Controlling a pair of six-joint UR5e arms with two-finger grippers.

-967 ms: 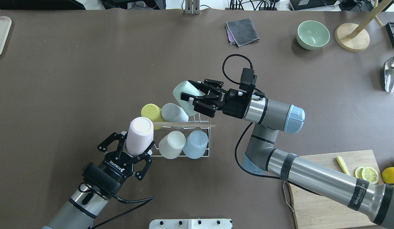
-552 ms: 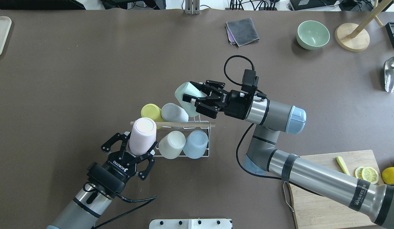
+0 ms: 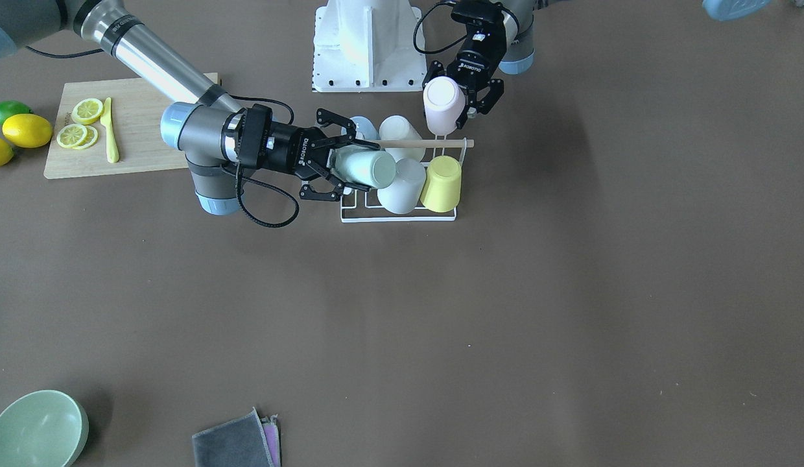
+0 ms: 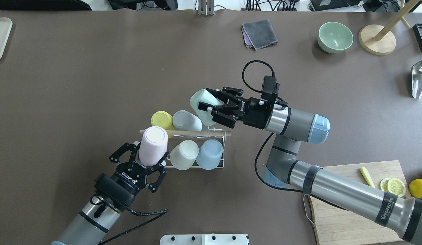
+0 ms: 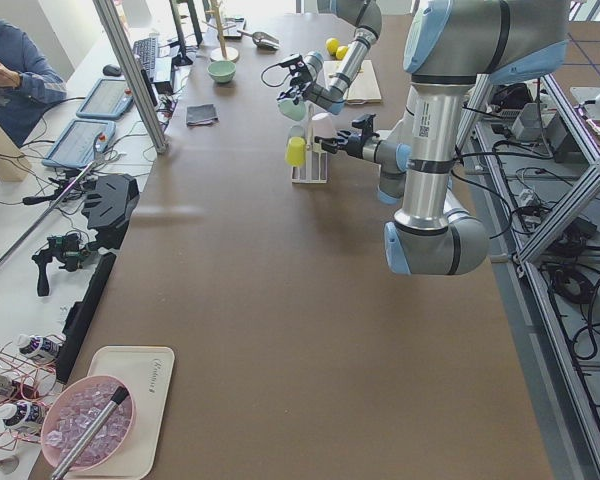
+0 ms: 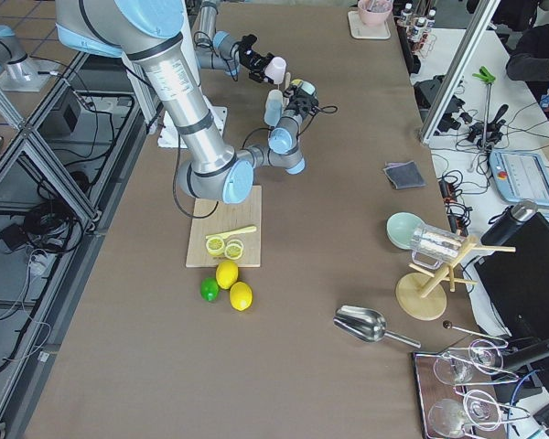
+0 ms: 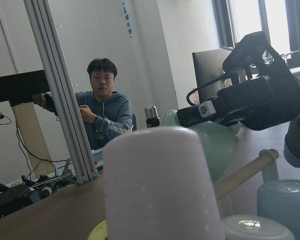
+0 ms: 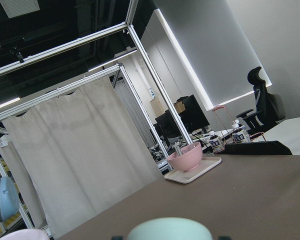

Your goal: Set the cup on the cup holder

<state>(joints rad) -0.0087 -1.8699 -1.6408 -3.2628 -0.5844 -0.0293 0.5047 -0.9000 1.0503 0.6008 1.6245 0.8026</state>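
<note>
The cup holder point(image 4: 223, 149) is a white wire rack with a wooden rod point(image 4: 194, 132) across its top. It carries a yellow point(image 4: 161, 119), a grey point(image 4: 185, 120), a cream point(image 4: 183, 154) and a blue cup point(image 4: 209, 153). My left gripper point(image 4: 149, 158) is shut on a pink cup point(image 4: 152, 144), held bottom-up at the rack's near left corner. My right gripper point(image 4: 207, 100) is shut on a mint cup point(image 4: 201, 101), tilted over the rack's far right end. In the front view the mint cup point(image 3: 366, 168) overlaps the rack and the pink cup point(image 3: 443, 107) hangs by the rod.
A cutting board point(image 4: 354, 200) with lemon slices lies near right, under the right arm. A green bowl point(image 4: 335, 36), a grey cloth point(image 4: 259, 33), a wooden stand point(image 4: 377, 39) and a metal scoop point(image 4: 420, 80) sit at the far right. A tray point(image 4: 0, 37) sits far left.
Both grippers shifted slightly right with their cups. The pink cup came closer to the rack's left end; the mint cup drifted right and a little nearer over the rack.
</note>
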